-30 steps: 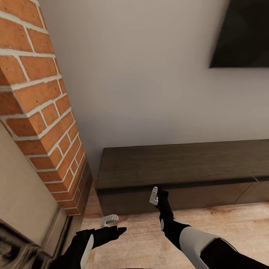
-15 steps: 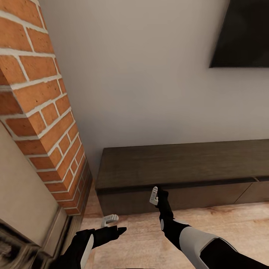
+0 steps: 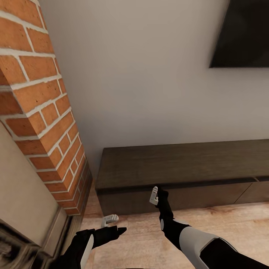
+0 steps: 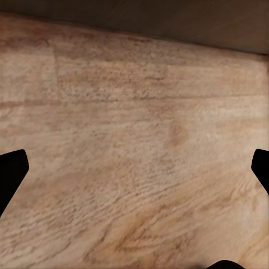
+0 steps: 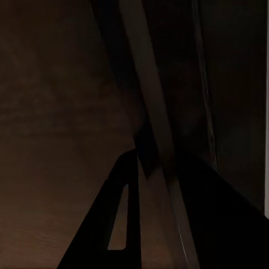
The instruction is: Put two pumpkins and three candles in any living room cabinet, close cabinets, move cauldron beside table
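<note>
Nearest the camera, the left gripper [image 3: 110, 220] hangs low over the wood-plank floor [image 3: 224, 224], its black fingers apart and holding nothing; in the left wrist view the fingertips [image 4: 12, 171] stand wide on either side of bare planks. A little further on, the right gripper [image 3: 154, 195] is raised with its tip at the upper front edge of the cabinet [image 3: 179, 164], right at the seam above the left-hand drawer front (whether its jaws are parted or pinched cannot be told, the right wrist view being too dark). The cabinet's long axis runs left to right across the view, directly ahead of the right gripper, so the right arm looks the nearer one for pulling that drawer. Behind stand the brick fireplace [image 3: 37, 112] and a dark wall-mounted screen [image 3: 243, 33].
</note>
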Controlling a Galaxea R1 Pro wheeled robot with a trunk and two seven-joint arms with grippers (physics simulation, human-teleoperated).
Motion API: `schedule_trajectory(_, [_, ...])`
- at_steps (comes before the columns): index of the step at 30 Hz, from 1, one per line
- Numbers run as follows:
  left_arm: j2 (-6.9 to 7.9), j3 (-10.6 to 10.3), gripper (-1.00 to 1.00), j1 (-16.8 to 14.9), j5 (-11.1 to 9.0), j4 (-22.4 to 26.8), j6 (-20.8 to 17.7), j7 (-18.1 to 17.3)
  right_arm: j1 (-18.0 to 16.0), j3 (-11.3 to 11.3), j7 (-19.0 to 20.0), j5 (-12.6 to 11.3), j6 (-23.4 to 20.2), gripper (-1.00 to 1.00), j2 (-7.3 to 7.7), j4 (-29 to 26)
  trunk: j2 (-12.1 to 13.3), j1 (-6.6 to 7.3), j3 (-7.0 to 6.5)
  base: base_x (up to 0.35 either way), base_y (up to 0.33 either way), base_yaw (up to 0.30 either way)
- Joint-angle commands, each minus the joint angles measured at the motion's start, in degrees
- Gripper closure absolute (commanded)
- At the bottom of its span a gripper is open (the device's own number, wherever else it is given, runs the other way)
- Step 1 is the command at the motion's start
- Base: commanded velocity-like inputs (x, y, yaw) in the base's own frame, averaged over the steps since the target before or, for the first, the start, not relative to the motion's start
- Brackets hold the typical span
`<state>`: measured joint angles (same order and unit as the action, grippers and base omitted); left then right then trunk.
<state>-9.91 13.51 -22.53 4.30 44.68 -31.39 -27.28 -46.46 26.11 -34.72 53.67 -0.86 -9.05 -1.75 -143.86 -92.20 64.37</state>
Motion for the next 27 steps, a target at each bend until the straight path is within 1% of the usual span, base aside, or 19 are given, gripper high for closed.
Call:
schedule_trajectory(1, [-0.09,0.4,-1.0,0.0,0.4,0.1,-0.3,-0.5,0.0,-2.2,0.9,-0.5,0.0,1.0,0.0,0.3,0.0,-0.69,0.06,0.0,0.0,0.0])
schedule_trajectory(18, [-0.09,0.4,-1.0,0.0,0.4,0.1,-0.3,-0.5,0.0,-2.2,0.9,-0.6,0.0,1.0,0.09,0.4,0.0,-0.69,0.06,-0.002,0.0,0.0])
schedule_trajectory(27, [-0.09,0.4,-1.0,0.0,0.4,0.1,-0.3,-0.5,0.0,-2.2,0.9,-0.6,0.0,1.0,0.07,0.4,0.0,-0.69,0.06,-0.179,0.0,0.0])
